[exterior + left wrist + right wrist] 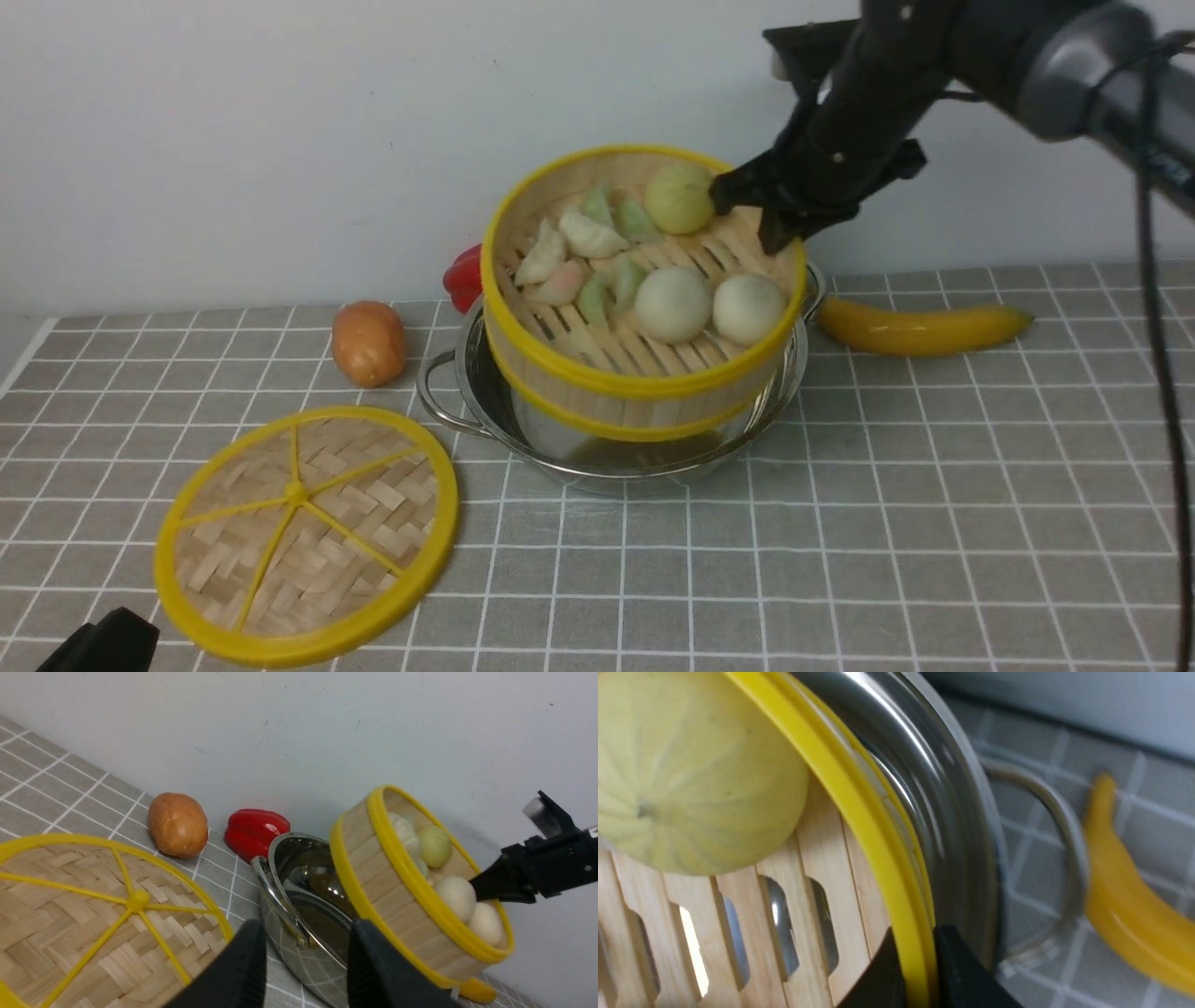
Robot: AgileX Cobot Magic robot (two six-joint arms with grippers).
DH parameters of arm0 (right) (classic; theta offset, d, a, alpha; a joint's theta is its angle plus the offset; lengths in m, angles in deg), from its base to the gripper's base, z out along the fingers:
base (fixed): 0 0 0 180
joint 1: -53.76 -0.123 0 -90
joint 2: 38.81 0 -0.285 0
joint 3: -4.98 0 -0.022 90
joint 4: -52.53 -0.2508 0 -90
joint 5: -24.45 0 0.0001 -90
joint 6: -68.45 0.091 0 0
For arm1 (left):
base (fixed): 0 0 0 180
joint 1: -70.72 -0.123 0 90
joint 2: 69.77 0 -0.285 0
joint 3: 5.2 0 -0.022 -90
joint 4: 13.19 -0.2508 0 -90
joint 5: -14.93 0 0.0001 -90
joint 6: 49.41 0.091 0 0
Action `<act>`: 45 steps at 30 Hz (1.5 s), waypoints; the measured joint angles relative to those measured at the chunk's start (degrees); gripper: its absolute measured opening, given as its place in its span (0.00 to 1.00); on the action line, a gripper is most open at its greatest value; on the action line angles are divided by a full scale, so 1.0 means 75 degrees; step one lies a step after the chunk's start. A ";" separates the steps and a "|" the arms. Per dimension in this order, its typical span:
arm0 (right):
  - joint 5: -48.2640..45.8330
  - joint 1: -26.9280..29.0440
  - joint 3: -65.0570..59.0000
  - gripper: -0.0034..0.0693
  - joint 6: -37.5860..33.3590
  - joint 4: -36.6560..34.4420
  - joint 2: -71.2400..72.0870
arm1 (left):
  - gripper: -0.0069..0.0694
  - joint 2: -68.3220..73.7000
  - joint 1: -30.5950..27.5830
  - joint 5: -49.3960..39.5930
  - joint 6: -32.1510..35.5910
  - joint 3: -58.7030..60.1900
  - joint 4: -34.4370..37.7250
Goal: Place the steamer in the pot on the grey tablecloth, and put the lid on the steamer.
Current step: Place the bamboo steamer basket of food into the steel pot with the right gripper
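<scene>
The steamer (644,383), a bamboo basket with yellow rims holding buns and dumplings, hangs tilted over the pot (597,457), its near side dipping inside the pot's rim. My right gripper (756,219) is shut on the steamer's far right rim; in the right wrist view its fingers (952,970) pinch the yellow rim (859,812) beside the steel pot wall (938,788). The lid (308,532) lies flat on the grey tablecloth (887,485), front left. My left gripper (306,952) stands open and empty near the lid (84,914), pointing towards the pot (308,882).
A brown potato (369,343) lies left of the pot and a red pepper (464,277) behind it. A banana (920,327) lies to the pot's right, near its handle. A white wall closes the back of the table.
</scene>
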 joint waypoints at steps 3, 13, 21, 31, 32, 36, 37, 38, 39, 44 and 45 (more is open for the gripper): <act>0.0000 -0.0140 0.0546 0.13 0.0068 0.0002 -0.0409 | 0.41 0.0000 0.0000 0.0000 0.0000 0.0000 0.0000; -0.0076 -0.0177 0.0712 0.13 0.0123 0.0525 -0.1203 | 0.41 0.0000 0.0000 0.0000 0.0007 0.0000 0.0000; -0.0002 -0.0177 0.0721 0.13 0.0203 0.0582 -0.1572 | 0.41 0.0000 0.0000 0.0000 0.0012 0.0000 0.0000; 0.0085 -0.0177 0.0762 0.23 0.0252 0.0803 -0.1604 | 0.41 0.0000 0.0000 0.0000 0.0012 0.0000 -0.0005; 0.0085 -0.0177 0.0773 0.24 0.0252 0.0795 -0.1604 | 0.41 0.0000 0.0000 0.0007 0.0012 0.0000 -0.0005; 0.0112 -0.0177 0.0784 0.41 0.0252 0.0669 -0.1604 | 0.41 0.0000 0.0000 0.0133 0.0048 0.0000 -0.0015; 0.0112 -0.0177 0.0784 0.47 0.0252 0.0669 -0.1597 | 0.41 0.0000 0.0000 0.0257 0.0110 0.0000 -0.0015; 0.0112 -0.0177 0.0784 0.51 0.0252 0.0669 -0.1597 | 0.41 0.0000 0.0000 0.0355 0.0170 0.0000 -0.0015; 0.0112 -0.0177 0.0784 0.55 0.0252 0.0606 -0.1578 | 0.41 0.0000 0.0000 0.0440 0.0235 0.0000 -0.0024; 0.0105 -0.0177 0.0784 0.65 0.0243 0.0524 -0.1309 | 0.41 0.0000 0.0000 0.0577 0.0638 0.0000 -0.0036; 0.0105 -0.0169 0.0784 0.67 0.0216 0.0531 -0.1118 | 0.41 0.0010 0.0000 0.0577 0.0746 -0.0022 -0.0043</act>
